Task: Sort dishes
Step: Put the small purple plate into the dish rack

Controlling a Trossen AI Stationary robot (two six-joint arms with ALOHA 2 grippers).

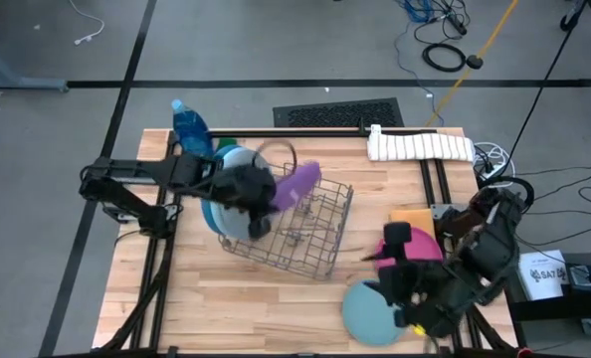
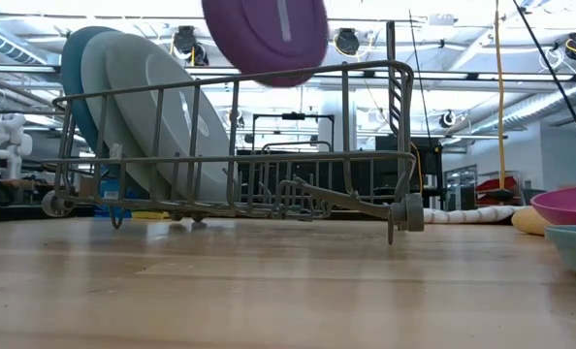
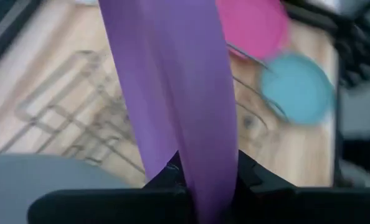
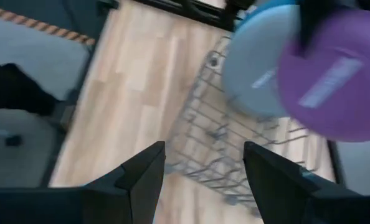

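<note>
My left gripper [image 1: 276, 196] is shut on a purple plate [image 1: 300, 184], held on edge above the wire rack [image 1: 300, 234]; the plate also shows in the low view [image 2: 266, 39] and the right wrist view [image 4: 334, 87]. Blue, pale blue and grey plates [image 2: 138, 111] stand on edge in the rack's left end. A pink plate [image 1: 420, 247] and a teal plate [image 1: 367, 310] lie on the table at the right. My right gripper [image 4: 203, 165] is open and empty, near the table's right front. My left gripper pinches the purple plate's rim [image 3: 200, 177] between its two fingers, coming angled down from the table's left. The plate stands on edge, reaching away from the fingers, lifted clear above the rack.
A blue bottle [image 1: 191, 127] stands at the far left corner. A white folded cloth [image 1: 420, 146] lies at the far right edge. An orange sponge [image 1: 412, 219] lies beside the pink plate. Bare wood [image 1: 246, 308] lies in front of the rack.
</note>
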